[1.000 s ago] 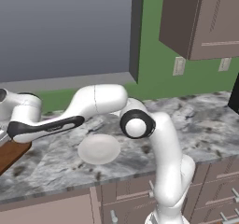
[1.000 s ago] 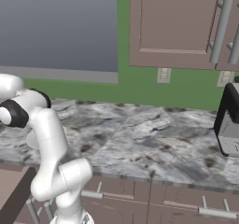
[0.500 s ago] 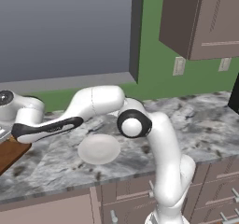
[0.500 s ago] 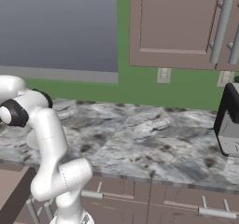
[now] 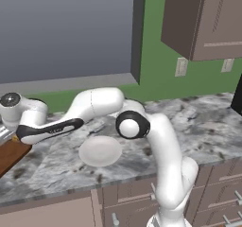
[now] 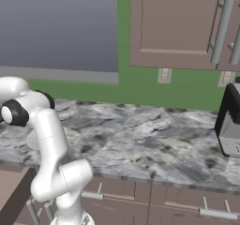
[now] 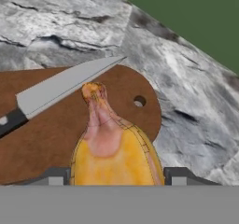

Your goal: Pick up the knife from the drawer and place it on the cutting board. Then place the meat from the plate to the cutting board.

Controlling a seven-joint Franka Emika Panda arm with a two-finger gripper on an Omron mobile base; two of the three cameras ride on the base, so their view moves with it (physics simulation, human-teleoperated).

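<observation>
in the hand view my end effector (image 7: 114, 176) was clamped on the meat (image 7: 112, 148), a golden-orange chicken piece sitting between the two dark fingertips (image 7: 56, 175), its narrow end pointing away from the camera. beneath and beyond it lay the cutting board (image 7: 51, 134), dark reddish-brown with a rounded end and a small hole near that end. whether the meat touched the board, i could not tell. the knife (image 7: 60, 87) lay flat on the board just past the meat's tip, its broad grey blade angled toward the far edge and its black handle running off the left side. past the board stretched the grey marbled bench (image 7: 186, 92). from the left base view, the white plate (image 5: 100, 150) sat on the bench under the arm, and a corner of the board (image 5: 12, 155) showed at the left edge.
</observation>
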